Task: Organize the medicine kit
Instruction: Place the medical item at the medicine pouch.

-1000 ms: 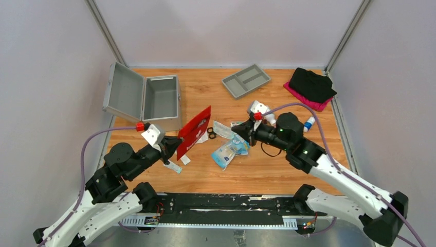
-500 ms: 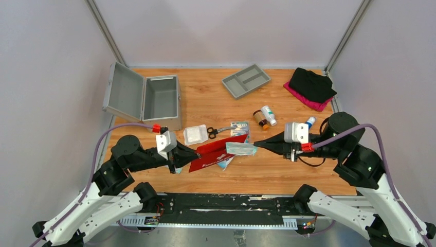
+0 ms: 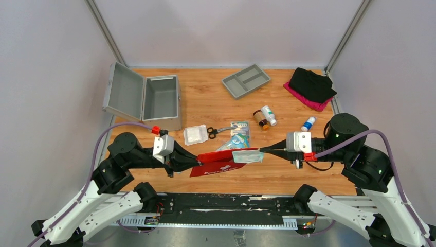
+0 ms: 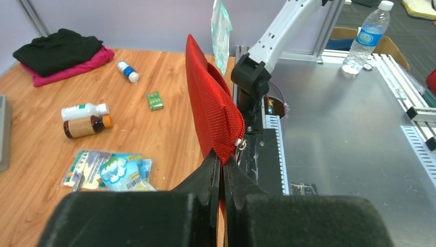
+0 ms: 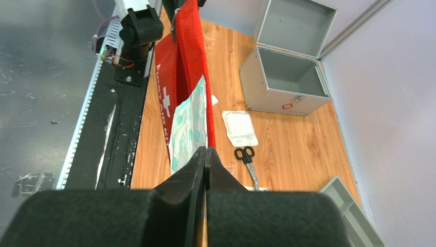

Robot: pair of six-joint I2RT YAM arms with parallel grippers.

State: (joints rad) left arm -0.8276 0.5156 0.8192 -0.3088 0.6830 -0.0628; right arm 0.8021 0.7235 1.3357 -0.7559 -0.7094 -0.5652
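Med kit [image 3: 160, 99] open, well behind left claw [image 3: 197, 160] w/ pouch [image 3: 222, 164].

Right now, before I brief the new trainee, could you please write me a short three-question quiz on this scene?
1. True or false: the medicine kit stands with its lid open.
2. Short answer: what does the left gripper hold up?
3. Fill in: the teal-patterned packet is pinched at the ___ gripper.

Key
1. True.
2. The red pouch, one end in the shut left gripper.
3. Right.
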